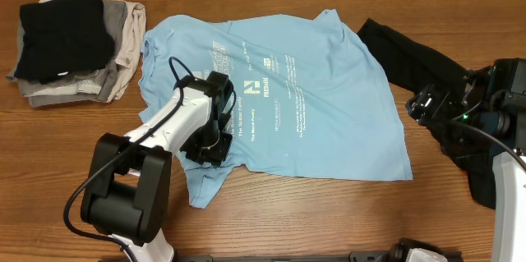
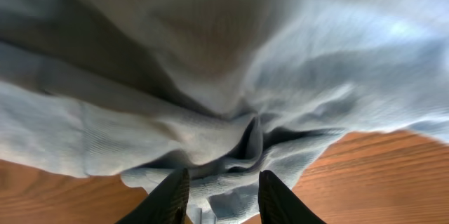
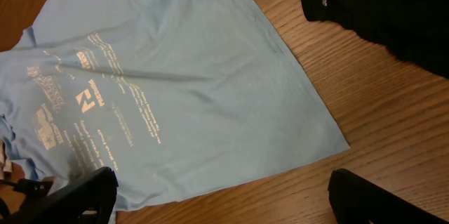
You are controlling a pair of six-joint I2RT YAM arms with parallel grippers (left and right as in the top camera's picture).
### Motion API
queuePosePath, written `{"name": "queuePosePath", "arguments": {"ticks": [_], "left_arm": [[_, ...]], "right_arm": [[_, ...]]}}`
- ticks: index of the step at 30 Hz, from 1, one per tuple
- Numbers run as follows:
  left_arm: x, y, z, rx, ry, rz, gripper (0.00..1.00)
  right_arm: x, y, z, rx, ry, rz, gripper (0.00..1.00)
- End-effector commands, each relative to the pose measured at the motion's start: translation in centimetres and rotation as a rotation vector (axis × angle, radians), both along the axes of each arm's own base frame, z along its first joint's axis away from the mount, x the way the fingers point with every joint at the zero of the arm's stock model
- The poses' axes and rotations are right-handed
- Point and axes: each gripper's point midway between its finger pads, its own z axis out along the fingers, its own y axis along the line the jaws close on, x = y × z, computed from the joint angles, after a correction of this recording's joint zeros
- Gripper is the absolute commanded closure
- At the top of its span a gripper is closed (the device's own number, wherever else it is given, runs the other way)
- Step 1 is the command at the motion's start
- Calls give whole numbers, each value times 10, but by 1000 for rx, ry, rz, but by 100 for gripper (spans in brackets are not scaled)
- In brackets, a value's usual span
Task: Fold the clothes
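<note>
Wood-grain table (image 1: 329,213) under light blue T-shirt (image 1: 329,106); folded pile (image 1: 74,48) at corner.

This looks like a robotics lab bench. A wood-grain worktop (image 1: 329,221) carries two machine arms, the left arm (image 1: 168,118) and the right arm (image 1: 508,180), with a loose black cable (image 1: 71,200) looping from the left base. A light blue T-shirt (image 1: 329,89), a black garment (image 1: 411,57) and a pile of folded clothes (image 1: 123,40) lie on the wood.
</note>
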Motion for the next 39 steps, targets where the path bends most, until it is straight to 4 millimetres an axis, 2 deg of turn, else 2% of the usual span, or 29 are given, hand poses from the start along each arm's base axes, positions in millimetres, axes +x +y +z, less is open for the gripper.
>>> {"name": "queuePosePath", "arguments": {"ticks": [1, 5, 9, 21, 29, 30, 31, 39], "left_arm": [[-3, 1, -4, 11, 4, 18, 65], [-3, 2, -4, 12, 5, 21, 66], [-4, -1, -4, 3, 10, 39, 79], [-17, 1, -7, 23, 49, 110, 77], [-24, 5, -6, 59, 70, 160, 85], [-24, 5, -6, 59, 70, 160, 88], [-24, 5, -6, 60, 71, 163, 95], [-37, 9, 4, 135, 103, 322, 96]], "right_arm": [[1, 2, 0, -1, -5, 16, 0], [0, 2, 0, -1, -3, 16, 0], [0, 2, 0, -2, -2, 20, 0], [-1, 2, -1, -10, -1, 39, 0], [-1, 2, 0, -10, -2, 39, 0], [-1, 2, 0, -11, -3, 39, 0], [-1, 2, 0, -11, -3, 39, 0], [-2, 3, -1, -10, 3, 43, 0]]}}
